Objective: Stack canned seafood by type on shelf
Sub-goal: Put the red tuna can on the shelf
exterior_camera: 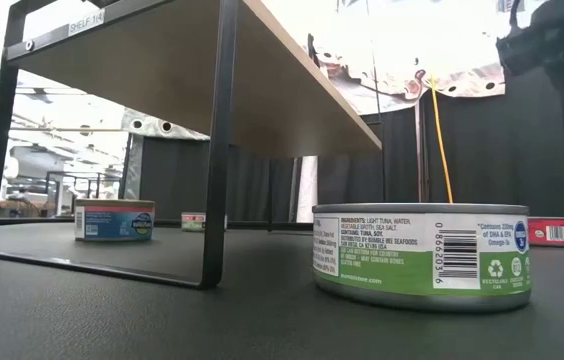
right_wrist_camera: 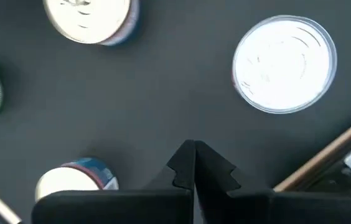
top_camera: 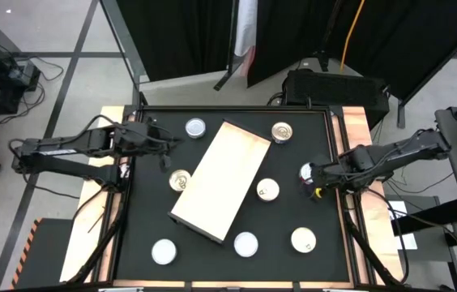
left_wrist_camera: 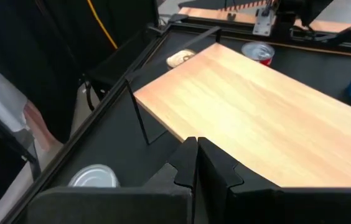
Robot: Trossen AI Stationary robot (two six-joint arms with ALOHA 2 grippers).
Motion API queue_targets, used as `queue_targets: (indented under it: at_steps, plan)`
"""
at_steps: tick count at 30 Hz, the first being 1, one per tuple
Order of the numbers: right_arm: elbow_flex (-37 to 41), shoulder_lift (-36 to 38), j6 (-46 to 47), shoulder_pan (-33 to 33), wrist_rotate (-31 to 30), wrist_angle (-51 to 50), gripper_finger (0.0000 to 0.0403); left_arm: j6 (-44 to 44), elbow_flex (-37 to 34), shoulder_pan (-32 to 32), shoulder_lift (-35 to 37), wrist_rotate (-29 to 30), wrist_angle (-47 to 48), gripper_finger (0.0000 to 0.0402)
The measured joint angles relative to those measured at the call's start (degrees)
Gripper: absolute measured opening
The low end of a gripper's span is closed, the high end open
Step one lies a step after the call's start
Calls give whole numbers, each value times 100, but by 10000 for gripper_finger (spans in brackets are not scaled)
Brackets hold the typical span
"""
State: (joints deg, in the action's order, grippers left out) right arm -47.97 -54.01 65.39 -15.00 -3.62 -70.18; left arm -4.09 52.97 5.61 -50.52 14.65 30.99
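The right pincer (top_camera: pixel 311 175), fingers together and empty, hangs over a silver-lidded round tin (top_camera: pixel 306 171) at the bench's right edge. The left pincer (top_camera: pixel 166 143), also together, waits farther off, beside the long pale wooden shelf (top_camera: pixel 222 178).

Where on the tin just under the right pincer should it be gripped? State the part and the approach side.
Grip the tin across its round side wall, coming straight down from above. It sits flat on the black tabletop, lid up, as the right wrist view shows, with bare surface all round. The right pincer, now shut above it, would likely need to open wider than the lid first.
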Motion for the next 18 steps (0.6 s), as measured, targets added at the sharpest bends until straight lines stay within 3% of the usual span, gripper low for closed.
queue_targets:
  at_steps: [18]
  plan:
    - [4, -1645, 553, 219, -381, -142, 0, 155, 0, 0, 17, 236, -49, 18]
